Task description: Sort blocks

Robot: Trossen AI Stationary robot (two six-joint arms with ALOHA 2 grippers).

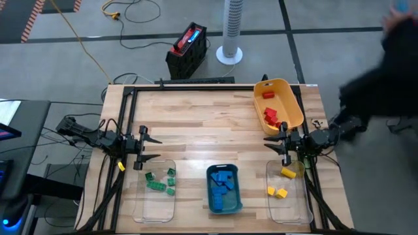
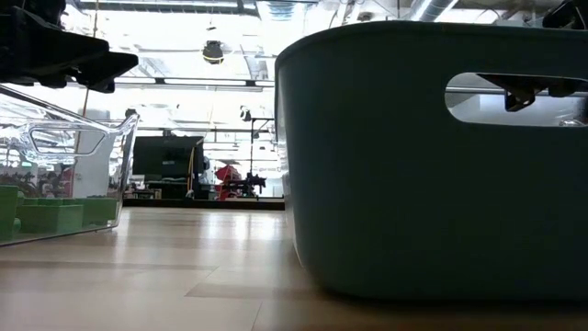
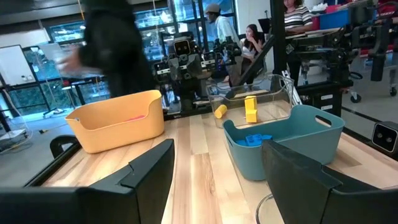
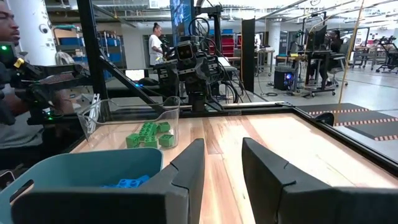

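Note:
The blocks lie sorted in four bins on the wooden table. Green blocks rest on the floor of a clear bin at the near left. Blue ones fill the teal bin in the near middle. Yellow ones lie in a clear bin at the near right. Red ones lie in the yellow bin at the far right. My left gripper hovers open at the table's left. My right gripper hovers open at its right. Both point level toward the middle, with nothing between their fingers.
A person stands blurred beyond the table's far right corner. A dark frame rail runs along the far edge. Bare wood lies between the two grippers. In the low view the teal bin's wall fills the near right.

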